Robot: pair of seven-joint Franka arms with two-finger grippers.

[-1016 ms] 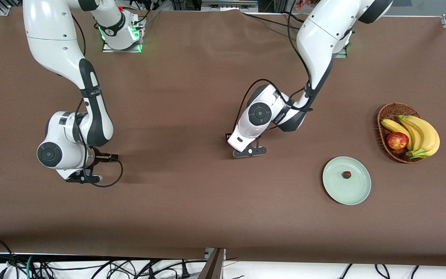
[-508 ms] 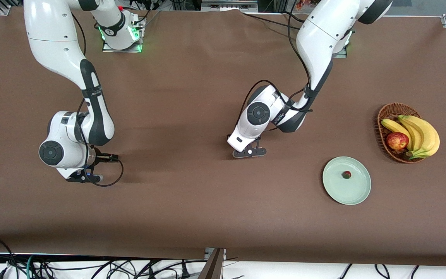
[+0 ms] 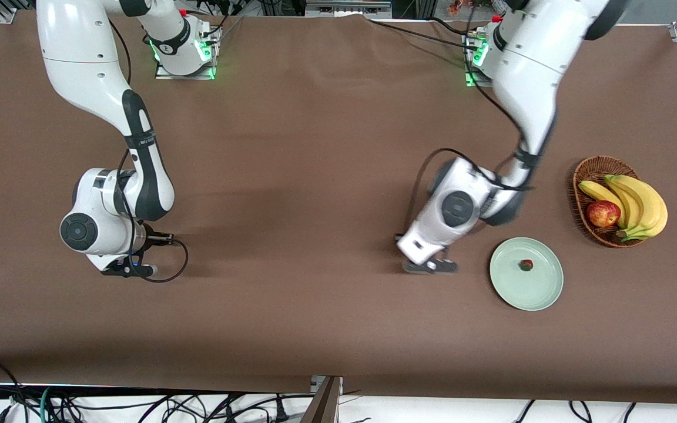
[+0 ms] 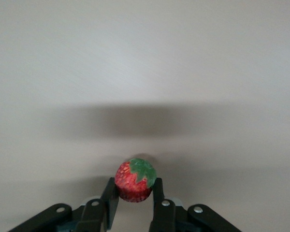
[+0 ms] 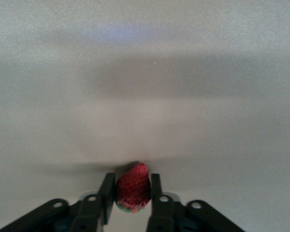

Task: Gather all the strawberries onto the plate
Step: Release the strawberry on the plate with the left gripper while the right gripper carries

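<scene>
One strawberry (image 3: 526, 265) lies in the pale mint-green plate (image 3: 506, 288). My left gripper (image 3: 431, 267) is over the bare table beside the plate, on the side toward the right arm's end. In the left wrist view it (image 4: 135, 183) is shut on a second strawberry (image 4: 131, 175) with its green cap showing. My right gripper (image 3: 128, 270) is low over the table at the right arm's end. In the right wrist view it (image 5: 132, 179) is shut on a third strawberry (image 5: 134, 191). Both held berries are hidden in the front view.
A brown wicker basket (image 3: 586, 170) with bananas (image 3: 638, 202) and a red apple (image 3: 603, 213) stands farther from the front camera than the plate, toward the left arm's end. A brown cloth (image 3: 291, 147) covers the table.
My left arm has swung toward the plate with its strawberry and now hangs just beside it. My right arm has barely moved.
</scene>
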